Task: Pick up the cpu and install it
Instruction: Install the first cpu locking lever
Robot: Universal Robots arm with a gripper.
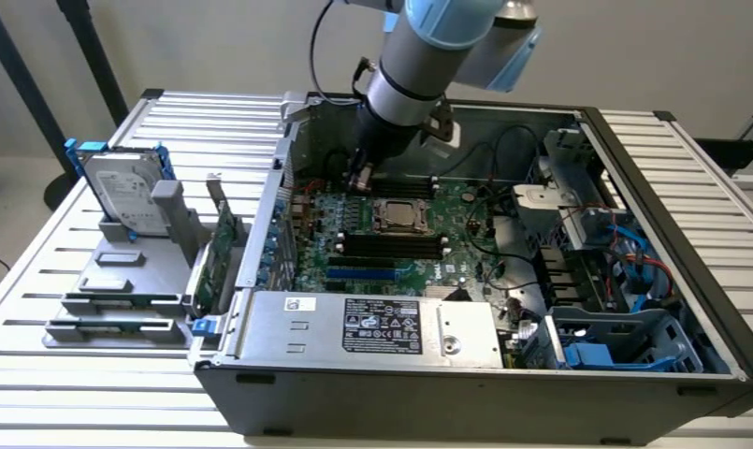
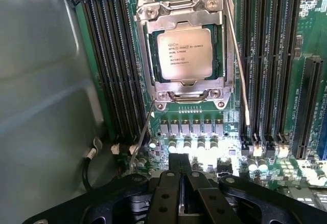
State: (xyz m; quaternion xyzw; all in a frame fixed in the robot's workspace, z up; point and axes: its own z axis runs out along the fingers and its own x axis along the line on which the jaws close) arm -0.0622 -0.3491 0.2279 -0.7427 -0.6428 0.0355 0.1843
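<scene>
In the exterior view, the gripper (image 1: 361,176), clenched on nothing, hangs inside the open computer case (image 1: 351,393), just far of the cpu (image 1: 398,214) and toward the exterior view's left; in the wrist view, the cpu (image 2: 184,53) sits in its socket under the metal retention frame (image 2: 145,50), apart from the closed fingers (image 2: 166,193).

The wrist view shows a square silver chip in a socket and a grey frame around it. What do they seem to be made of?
The small square silver cpu seems topped with matte metal: it has an even pale sheen and dark printed text. The grey frame around it looks like thin stamped steel, probably: it shows bright glints and screw heads at the corners.
</scene>
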